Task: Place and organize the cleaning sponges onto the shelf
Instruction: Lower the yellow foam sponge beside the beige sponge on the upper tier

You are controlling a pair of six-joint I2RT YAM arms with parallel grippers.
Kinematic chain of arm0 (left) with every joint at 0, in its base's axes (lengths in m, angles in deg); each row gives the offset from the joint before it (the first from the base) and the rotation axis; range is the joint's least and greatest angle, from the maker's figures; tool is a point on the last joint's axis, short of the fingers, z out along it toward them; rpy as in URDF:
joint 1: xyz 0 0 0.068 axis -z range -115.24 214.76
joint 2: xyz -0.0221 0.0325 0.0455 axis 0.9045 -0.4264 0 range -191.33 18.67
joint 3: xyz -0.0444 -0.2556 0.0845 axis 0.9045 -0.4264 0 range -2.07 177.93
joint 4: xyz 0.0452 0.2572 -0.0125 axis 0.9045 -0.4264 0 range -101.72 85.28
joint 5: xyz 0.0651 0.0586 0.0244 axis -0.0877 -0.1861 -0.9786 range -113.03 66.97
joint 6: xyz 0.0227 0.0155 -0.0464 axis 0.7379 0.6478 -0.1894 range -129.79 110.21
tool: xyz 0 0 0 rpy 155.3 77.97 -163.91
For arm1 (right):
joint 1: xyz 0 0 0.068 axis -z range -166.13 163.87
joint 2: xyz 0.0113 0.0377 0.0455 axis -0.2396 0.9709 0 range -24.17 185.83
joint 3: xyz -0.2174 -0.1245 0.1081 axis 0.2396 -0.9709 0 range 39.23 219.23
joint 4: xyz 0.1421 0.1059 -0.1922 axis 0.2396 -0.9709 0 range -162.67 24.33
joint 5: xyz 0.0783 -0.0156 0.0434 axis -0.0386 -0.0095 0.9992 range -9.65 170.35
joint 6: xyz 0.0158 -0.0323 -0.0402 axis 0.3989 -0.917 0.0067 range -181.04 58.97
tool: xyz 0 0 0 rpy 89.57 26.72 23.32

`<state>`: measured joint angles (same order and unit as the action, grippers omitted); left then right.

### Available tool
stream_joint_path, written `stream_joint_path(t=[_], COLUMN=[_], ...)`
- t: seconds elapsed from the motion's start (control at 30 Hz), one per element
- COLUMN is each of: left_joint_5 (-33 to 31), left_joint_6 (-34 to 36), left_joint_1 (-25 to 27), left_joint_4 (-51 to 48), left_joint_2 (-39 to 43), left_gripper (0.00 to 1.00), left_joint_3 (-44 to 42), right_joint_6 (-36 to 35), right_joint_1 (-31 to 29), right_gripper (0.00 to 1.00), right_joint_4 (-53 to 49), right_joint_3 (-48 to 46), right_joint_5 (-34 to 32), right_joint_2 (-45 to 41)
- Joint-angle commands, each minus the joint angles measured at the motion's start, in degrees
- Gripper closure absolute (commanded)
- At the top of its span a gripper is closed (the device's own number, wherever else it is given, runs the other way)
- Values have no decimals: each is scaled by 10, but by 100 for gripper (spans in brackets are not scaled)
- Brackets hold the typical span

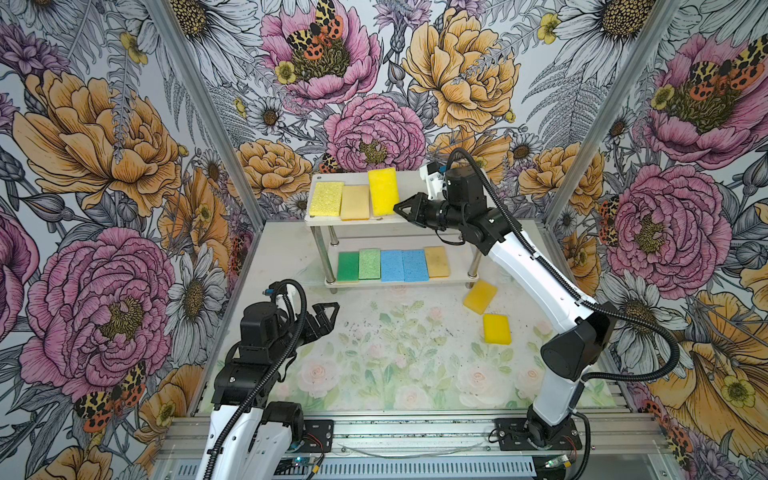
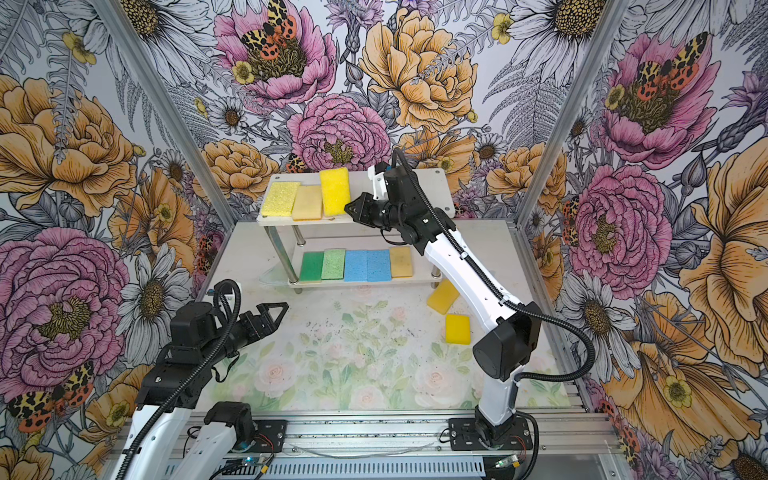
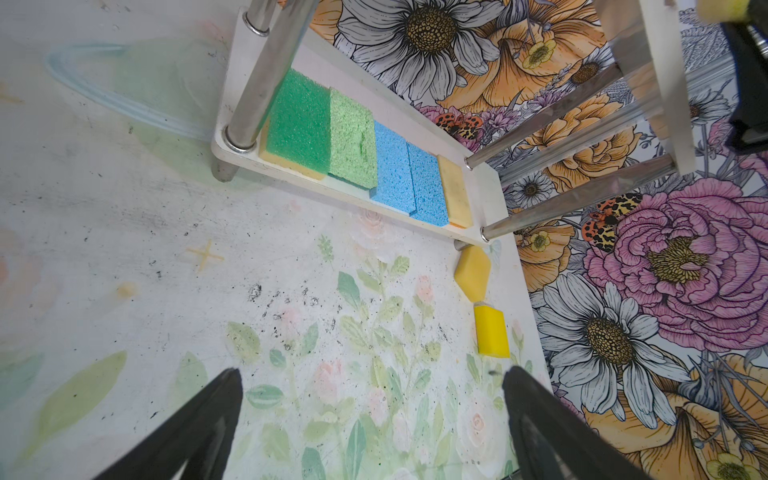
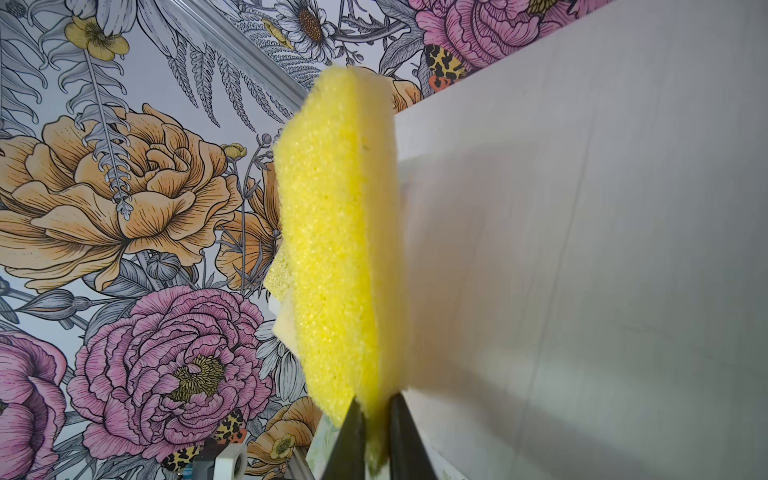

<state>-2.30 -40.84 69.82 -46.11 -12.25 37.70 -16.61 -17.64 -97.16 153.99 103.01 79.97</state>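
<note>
**A:** Top views first. Where is the sponge in hand?

**B:** The bright yellow sponge [image 1: 383,191] lies on the upper board of the shelf [image 1: 332,220]. It is third in the row, just at 3 o'clock of the tan sponge [image 1: 355,202], and sits further toward 12 o'clock than its neighbours. The right tool [image 1: 400,207] has its tip at the sponge's 5 o'clock corner.

**A:** And the other arm?

**B:** The left tool [image 1: 328,309] hovers over the bench [image 1: 395,345] at 9 o'clock. Two loose yellow sponges [image 1: 480,296] wait near 3 o'clock, by a shelf leg.

**A:** Left wrist view?

**B:** That tool's fingers are spread wide with nothing between them. The lower board [image 3: 232,124] carries five sponges side by side.

**A:** Right wrist view?

**B:** The jaws stand narrow with the sponge's corner squeezed between them. The sponge tilts up from the board.

**A:** So how should it finish?

**B:** I'd draw the sponge toward 6 o'clock until its front edge lines up with the tan one. Then open fully before backing straight out, because springy foam tends to cling and drag along.
</note>
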Motion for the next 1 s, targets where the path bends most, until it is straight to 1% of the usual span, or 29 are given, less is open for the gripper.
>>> stream_joint_path(t=[0.0,0.13,0.37,0.63,0.97], left_joint_5=[-11,-10,-10,-10,-8], left_joint_6=[11,11,11,11,13], left_joint_1=[-3,-2,-3,-2,-2], left_joint_4=[-4,-3,-4,-3,-4], left_joint_2=[-3,-4,-4,-5,-1], left_gripper=[1,1,1,1,1], left_joint_3=[7,7,7,8,8], right_joint_6=[4,4,7,2,5], right_joint_1=[3,3,2,0,2], right_gripper=[78,73,70,65,66], right_joint_4=[1,1,1,1,1], right_joint_3=[23,22,19,0,16], right_joint_5=[-7,-7,0,-11,-4], right_joint_2=[14,14,11,-7,22])
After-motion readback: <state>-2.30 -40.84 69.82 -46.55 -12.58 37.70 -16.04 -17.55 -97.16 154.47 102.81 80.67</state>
